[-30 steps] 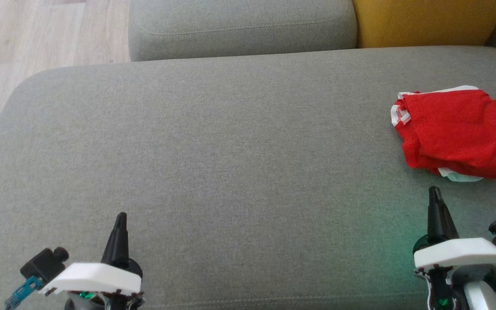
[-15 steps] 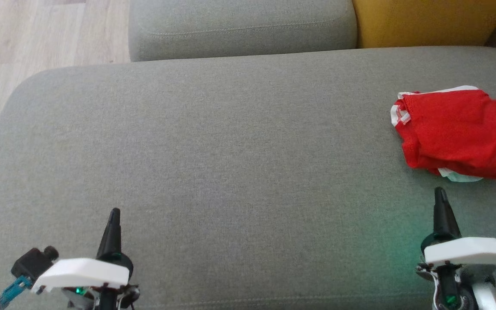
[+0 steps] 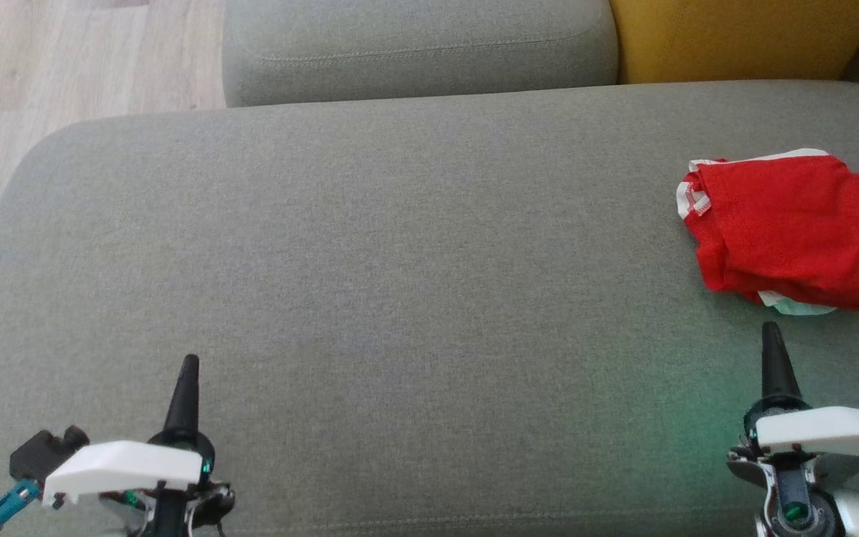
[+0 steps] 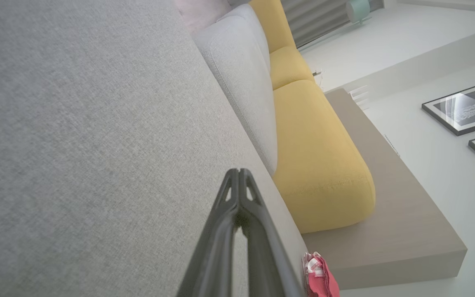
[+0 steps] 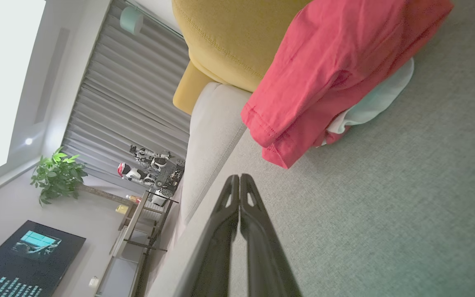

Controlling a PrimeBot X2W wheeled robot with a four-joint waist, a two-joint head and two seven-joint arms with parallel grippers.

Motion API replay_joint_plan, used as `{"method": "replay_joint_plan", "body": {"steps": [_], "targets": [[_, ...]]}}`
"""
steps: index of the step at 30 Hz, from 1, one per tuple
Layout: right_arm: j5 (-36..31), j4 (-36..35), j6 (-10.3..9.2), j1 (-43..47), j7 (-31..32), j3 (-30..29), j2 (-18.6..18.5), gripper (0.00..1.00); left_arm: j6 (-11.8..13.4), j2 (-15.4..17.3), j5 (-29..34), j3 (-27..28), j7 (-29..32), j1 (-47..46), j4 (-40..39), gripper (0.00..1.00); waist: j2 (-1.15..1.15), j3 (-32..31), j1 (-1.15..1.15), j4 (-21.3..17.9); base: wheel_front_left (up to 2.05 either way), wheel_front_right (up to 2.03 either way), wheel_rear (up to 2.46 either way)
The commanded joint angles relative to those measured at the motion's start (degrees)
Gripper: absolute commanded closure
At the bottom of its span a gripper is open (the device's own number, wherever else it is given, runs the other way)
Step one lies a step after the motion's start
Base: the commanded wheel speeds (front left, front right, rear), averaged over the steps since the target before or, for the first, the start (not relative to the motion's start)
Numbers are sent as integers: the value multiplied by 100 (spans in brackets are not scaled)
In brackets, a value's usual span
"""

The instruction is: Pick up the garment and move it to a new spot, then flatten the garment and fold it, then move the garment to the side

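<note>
A broad grey woven-fabric sofa seat (image 3: 400,261) spreads before the two-armed robot, backed by a grey back cushion (image 3: 414,45) and a mustard-yellow back cushion (image 3: 735,37), with pale wood floor (image 3: 64,60) beyond the seat's far left corner. The bunched red cloth garment with white trim (image 3: 795,231) lies on the seat's far right side, a pale layer peeking from beneath its near edge; its long axis appears to run across the head view, left to right, and its right end passes out of that picture. The right arm's jaws, two long dark fingers (image 3: 772,358) clenched tip to tip on nothing, point straight at the bundle's near edge from close by, with only a narrow strip of bare upholstery between them. In the right wrist view the red hem hangs just beyond and to the upper right of the sealed fingertips. The left arm's jaws, likewise clenched and empty (image 3: 185,388), sit at the lower left of the head view, well apart from the garment with most of the cushion between. Judged from this layout, any pick falls to the right arm: the jaws would need to part first, then push a short way forward and slightly rightward onto the near edge.
</note>
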Motion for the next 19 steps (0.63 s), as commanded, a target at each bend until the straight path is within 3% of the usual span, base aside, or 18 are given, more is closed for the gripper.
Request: {"method": "replay_joint_plan", "body": {"steps": [1, 19], "targets": [[229, -236, -3, -317, 53, 41, -18, 100, -59, 86, -184, 202, 45, -343, -161, 100, 0, -1, 0, 0, 0, 0, 0], [1499, -296, -4, -342, 350, -72, -18, 100, -152, 87, -1216, 445, 351, -478, -108, 100, 0, -5, 0, 0, 0, 0, 0]]}}
